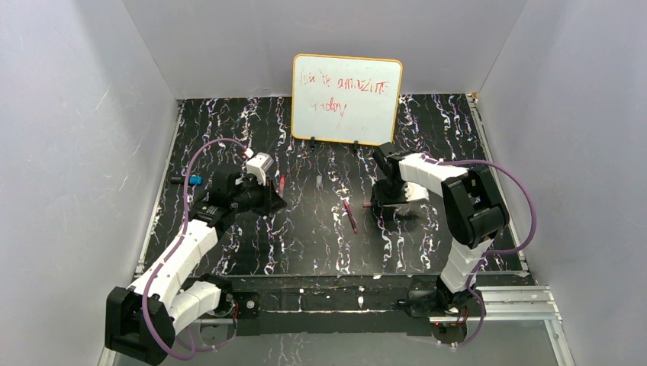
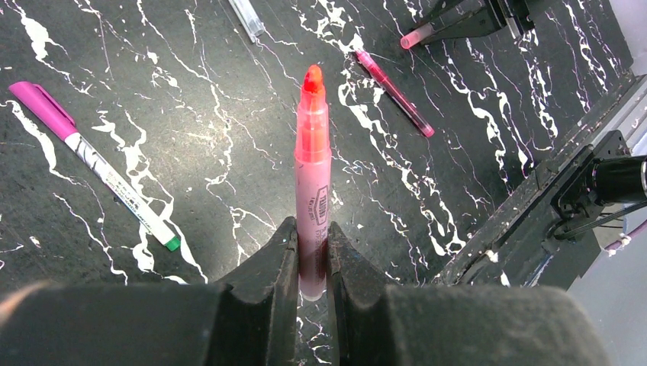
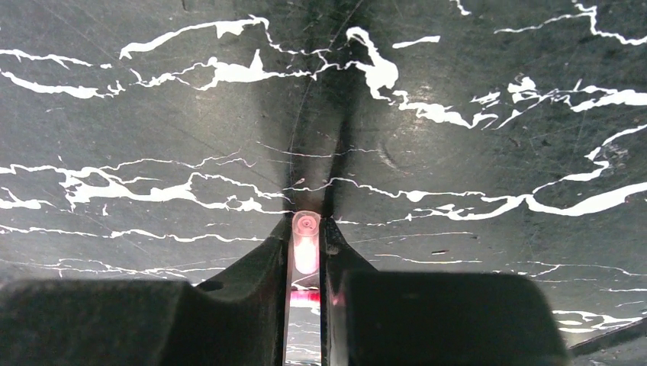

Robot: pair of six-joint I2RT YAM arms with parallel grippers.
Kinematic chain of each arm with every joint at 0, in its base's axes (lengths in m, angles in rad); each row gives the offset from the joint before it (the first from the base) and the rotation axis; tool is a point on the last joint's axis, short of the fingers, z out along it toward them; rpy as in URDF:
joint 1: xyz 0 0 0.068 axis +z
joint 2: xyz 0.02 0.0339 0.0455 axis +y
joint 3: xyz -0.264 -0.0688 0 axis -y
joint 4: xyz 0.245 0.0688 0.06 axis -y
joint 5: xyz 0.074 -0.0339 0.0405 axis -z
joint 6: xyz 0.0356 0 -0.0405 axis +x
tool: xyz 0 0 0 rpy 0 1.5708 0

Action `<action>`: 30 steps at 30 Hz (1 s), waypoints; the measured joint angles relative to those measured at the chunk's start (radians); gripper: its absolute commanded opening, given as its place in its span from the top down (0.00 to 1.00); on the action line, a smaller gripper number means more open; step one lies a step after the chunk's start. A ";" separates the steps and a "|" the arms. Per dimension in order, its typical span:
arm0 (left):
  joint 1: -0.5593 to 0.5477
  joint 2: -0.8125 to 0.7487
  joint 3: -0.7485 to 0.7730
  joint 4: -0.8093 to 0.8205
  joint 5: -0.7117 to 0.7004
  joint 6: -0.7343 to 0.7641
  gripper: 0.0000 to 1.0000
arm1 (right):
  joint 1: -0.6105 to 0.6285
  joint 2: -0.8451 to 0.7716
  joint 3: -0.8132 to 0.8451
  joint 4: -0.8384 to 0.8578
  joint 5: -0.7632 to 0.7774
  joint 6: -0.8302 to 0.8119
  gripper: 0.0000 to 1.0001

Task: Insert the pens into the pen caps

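Observation:
My left gripper (image 2: 311, 229) is shut on the rear end of an uncapped pink pen (image 2: 313, 168), whose orange-red tip points toward the table's back; the pen also shows in the top view (image 1: 281, 183). My right gripper (image 3: 307, 229) is shut on a pink translucent pen cap (image 3: 306, 245), which sticks out leftward in the top view (image 1: 368, 204) just above the table. A slim magenta pen (image 1: 349, 216) lies between the two grippers. A white pen with a magenta cap and a green end (image 2: 99, 171) lies on the table to the left of the held pen.
A clear slim tube (image 1: 318, 181) lies behind the magenta pen. A whiteboard (image 1: 347, 88) with red writing stands at the back. A small blue and black object (image 1: 192, 180) lies at the left edge. Grey walls enclose the black marbled table (image 1: 305, 236).

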 measured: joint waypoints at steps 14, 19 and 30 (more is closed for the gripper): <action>0.000 0.017 0.001 -0.003 -0.005 -0.002 1.00 | 0.053 -0.010 0.149 -0.028 0.205 -0.336 0.99; 0.000 0.019 0.001 -0.006 0.051 -0.015 1.00 | 0.119 -0.095 0.199 0.058 0.299 -0.594 0.99; 0.000 -0.080 -0.029 0.065 0.215 -0.071 1.00 | 0.203 -0.344 0.124 0.449 0.217 -1.062 0.99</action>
